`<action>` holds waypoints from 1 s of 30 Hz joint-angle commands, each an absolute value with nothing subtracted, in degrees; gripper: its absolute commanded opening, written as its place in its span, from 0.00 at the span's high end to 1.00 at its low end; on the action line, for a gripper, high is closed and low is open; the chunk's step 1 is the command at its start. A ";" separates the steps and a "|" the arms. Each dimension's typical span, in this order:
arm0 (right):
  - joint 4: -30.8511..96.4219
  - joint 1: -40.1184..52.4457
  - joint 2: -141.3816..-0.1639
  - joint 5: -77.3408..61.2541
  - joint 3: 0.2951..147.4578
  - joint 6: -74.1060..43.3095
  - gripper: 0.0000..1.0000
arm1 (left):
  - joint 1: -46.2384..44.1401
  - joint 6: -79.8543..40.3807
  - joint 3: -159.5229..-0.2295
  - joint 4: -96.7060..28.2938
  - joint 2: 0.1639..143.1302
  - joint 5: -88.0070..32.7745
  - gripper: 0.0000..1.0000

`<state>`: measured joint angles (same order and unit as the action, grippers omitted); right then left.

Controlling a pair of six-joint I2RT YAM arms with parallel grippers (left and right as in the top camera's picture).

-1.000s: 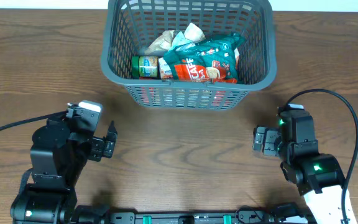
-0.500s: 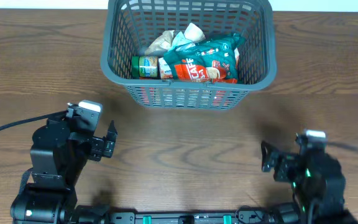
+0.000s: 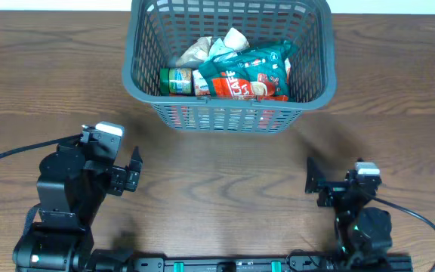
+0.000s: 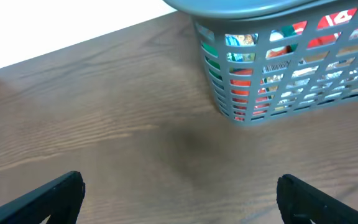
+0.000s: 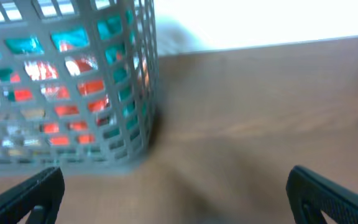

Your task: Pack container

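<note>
The grey lattice container [image 3: 229, 115] stands at the table's far middle. It holds a red and teal snack bag [image 3: 248, 75], a green-labelled jar [image 3: 175, 81] and crumpled packets [image 3: 210, 49]. It also shows in the left wrist view [image 4: 278, 62] and the right wrist view [image 5: 67, 81]. My left gripper [image 3: 132, 174] is open and empty at the near left, fingertips wide apart over bare wood [image 4: 179, 205]. My right gripper [image 3: 317, 181] is open and empty at the near right [image 5: 176, 199].
The wooden table [image 3: 225, 174] spans the whole view. Black cables run from both arms out toward the left and right sides. A white wall lies beyond the table's far edge in both wrist views.
My right arm has drawn back toward the near edge and folded down; its gripper has stayed open. The left arm and the container's contents have not moved.
</note>
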<state>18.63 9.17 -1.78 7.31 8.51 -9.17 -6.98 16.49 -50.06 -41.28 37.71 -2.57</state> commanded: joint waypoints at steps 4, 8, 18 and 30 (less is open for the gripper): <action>3.18 8.97 -1.04 7.27 0.19 0.69 0.01 | -7.20 15.77 -50.02 -41.08 37.67 -2.11 0.01; 3.62 8.91 -0.75 7.27 0.32 7.33 0.01 | -7.20 15.77 -50.02 -41.08 37.67 -2.11 0.01; 3.81 7.73 -0.27 5.96 0.32 7.97 0.01 | -7.20 15.77 -50.02 -41.08 37.67 -2.11 0.01; 3.79 5.37 -0.27 5.32 0.32 5.78 0.01 | -7.20 15.77 -50.02 -41.08 37.67 -2.11 0.01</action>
<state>3.68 6.68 -0.93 5.91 0.67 6.66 -6.98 16.49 -50.06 -41.30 37.71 -2.57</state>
